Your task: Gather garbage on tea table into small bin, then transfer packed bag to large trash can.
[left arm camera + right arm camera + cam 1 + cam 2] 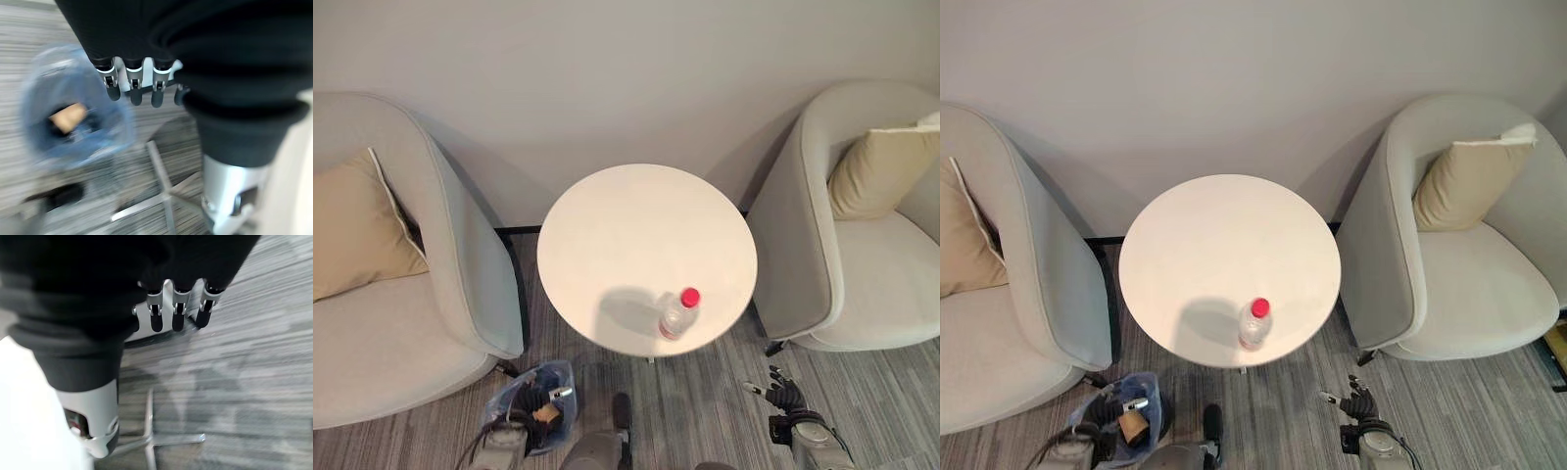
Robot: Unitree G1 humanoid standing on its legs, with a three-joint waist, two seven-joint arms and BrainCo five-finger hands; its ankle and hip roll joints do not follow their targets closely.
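1. Bottle (678,314), red cap, upright at near edge of round worktop (626,235).
2. Small bin (536,399), blue-bagged, on floor near-left; armchairs (401,323) flank both sides.
3. Left robot hand (134,81), right robot hand (178,308): fingers straight, empty, low by floor.

Your round tea table (626,225) is plain white; its clear bottle (677,315) has a red cap. The armchairs (431,323) are pale grey with tan cushions (357,230). The small bin (540,377) wears a translucent blue bag. The carpet (705,411) is grey, streaked.

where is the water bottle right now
The bottle stands upright near the front edge of the round table, toward the robot's right, between the two armchairs.
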